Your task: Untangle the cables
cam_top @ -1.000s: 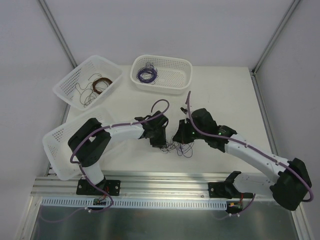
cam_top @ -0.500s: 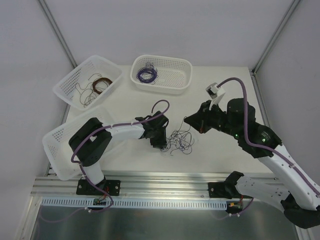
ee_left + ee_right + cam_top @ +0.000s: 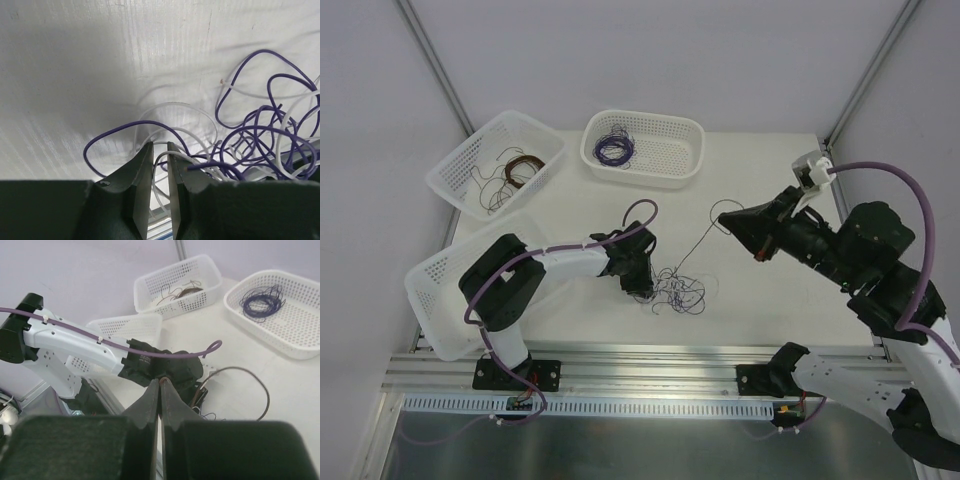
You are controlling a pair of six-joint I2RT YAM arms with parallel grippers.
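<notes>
The cables (image 3: 680, 290) lie as a loose purple, whitish and dark tangle in the middle of the table, and fill the right of the left wrist view (image 3: 260, 135). My left gripper (image 3: 642, 288) sits low at the tangle's left edge. Its jaws (image 3: 160, 146) stand a narrow gap apart, with a whitish wire running through the gap. My right gripper (image 3: 724, 222) is raised to the right of the tangle and is shut (image 3: 160, 381) on a dark brown wire (image 3: 695, 245). That wire stretches from the clump up to the fingertips and loops beside them (image 3: 265, 395).
A white basket (image 3: 460, 170) at the back left holds brown wire. A second basket (image 3: 670, 150) at the back centre holds a purple coil (image 3: 614, 150). A third basket (image 3: 432, 290) stands at the near left, beside the left arm. Frame posts rise at both back corners.
My right gripper has lifted and swung right, away from the tangle, drawing the dark brown wire out with it. The left arm has stayed put and its jaws have narrowed slightly.
</notes>
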